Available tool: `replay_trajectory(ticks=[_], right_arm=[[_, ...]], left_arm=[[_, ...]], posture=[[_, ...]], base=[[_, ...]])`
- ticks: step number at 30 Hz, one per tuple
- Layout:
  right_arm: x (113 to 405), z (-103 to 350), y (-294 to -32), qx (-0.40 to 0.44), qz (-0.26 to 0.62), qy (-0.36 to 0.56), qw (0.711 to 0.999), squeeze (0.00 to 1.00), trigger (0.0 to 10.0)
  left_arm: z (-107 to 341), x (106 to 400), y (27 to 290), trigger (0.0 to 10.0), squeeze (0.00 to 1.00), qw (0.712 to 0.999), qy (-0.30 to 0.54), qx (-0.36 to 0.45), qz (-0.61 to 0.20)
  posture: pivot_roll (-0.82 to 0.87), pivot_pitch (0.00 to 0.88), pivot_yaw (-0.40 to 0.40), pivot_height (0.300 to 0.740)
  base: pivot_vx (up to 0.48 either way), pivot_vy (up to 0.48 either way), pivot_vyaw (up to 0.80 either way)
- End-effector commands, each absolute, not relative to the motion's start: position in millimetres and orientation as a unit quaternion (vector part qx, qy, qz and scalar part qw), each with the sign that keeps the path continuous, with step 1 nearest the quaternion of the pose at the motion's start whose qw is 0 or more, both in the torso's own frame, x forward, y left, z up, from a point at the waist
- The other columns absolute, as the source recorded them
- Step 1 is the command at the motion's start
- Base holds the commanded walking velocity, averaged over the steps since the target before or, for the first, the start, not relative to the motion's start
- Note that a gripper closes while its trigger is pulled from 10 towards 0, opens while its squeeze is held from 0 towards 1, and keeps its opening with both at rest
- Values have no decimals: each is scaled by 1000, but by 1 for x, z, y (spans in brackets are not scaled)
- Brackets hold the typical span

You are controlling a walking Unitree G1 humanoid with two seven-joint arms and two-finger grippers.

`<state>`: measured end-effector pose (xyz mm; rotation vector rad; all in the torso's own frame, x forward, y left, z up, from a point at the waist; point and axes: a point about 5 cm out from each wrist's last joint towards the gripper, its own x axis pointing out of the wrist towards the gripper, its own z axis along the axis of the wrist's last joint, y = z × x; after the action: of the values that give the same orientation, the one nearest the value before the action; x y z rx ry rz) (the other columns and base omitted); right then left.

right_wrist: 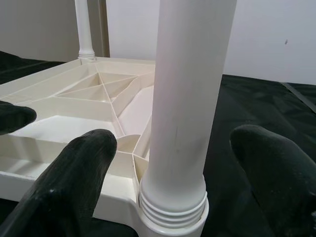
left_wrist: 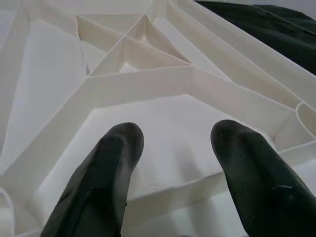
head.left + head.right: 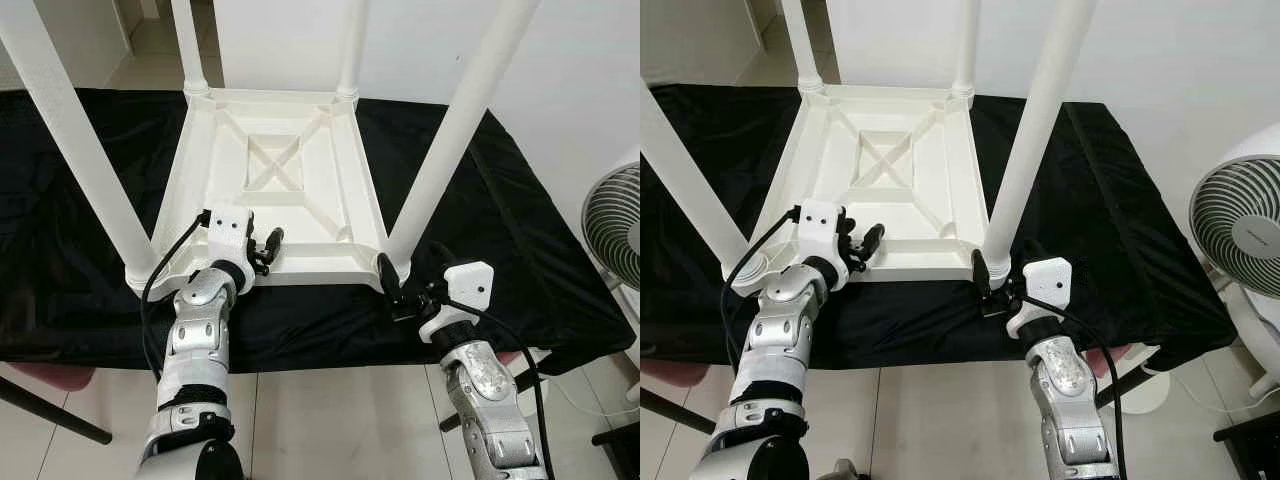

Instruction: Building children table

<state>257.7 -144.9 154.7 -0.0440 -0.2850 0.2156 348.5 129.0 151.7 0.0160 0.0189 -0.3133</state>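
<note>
Right claw [image 3: 392, 285]: fingers spread either side of the near right white plastic table leg [image 3: 450, 135], low by its threaded collar; no finger seems to touch it.
Left claw [image 3: 268, 250]: fingers spread, nothing between them, hovering over the near rim of the upturned white ribbed plastic child's table top [image 3: 275, 190].
Table: it lies underside up on the black-clothed worktop [image 3: 500, 230], near edge close to the worktop's front; four legs stand in the corner sockets, two near legs and two far ones [image 3: 190, 50].
Risk, near leg: if the right claw closes off-centre on the smooth round tube, it may slip, or lever the leg askew in its socket and cross the thread.
Risk, table: with the left claw not bracing, any twist or push could slide the light top on the cloth, possibly toward the front edge.
Risk, beyond: the white fan [image 3: 612, 225] stands beside the worktop's right end; a swinging table could strike it.
</note>
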Motion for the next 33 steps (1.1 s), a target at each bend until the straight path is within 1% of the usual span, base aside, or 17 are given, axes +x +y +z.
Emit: replay_trajectory(ticks=[1, 9, 28, 33], right_arm=[[258, 153, -146, -23, 102, -141, 984, 0, 10000], [259, 155, -147, -23, 99, -143, 984, 0, 10000], [259, 155, -145, -19, 92, -144, 985, 0, 10000], [259, 154, -144, -16, 88, -145, 985, 0, 10000]], left_arm=[[156, 350, 153, 10000, 0, 995, 0, 3, 97], [159, 351, 153, 10000, 0, 993, -6, -2, 120], [167, 353, 154, 10000, 0, 990, -4, -15, 138], [170, 354, 150, 10000, 0, 989, -3, -26, 146]], posture=[[54, 55, -3, 740], [52, 56, -8, 740], [52, 59, -5, 740], [55, 60, 0, 740]], base=[[0, 0, 0], [0, 0, 0], [0, 0, 0], [0, 0, 0]])
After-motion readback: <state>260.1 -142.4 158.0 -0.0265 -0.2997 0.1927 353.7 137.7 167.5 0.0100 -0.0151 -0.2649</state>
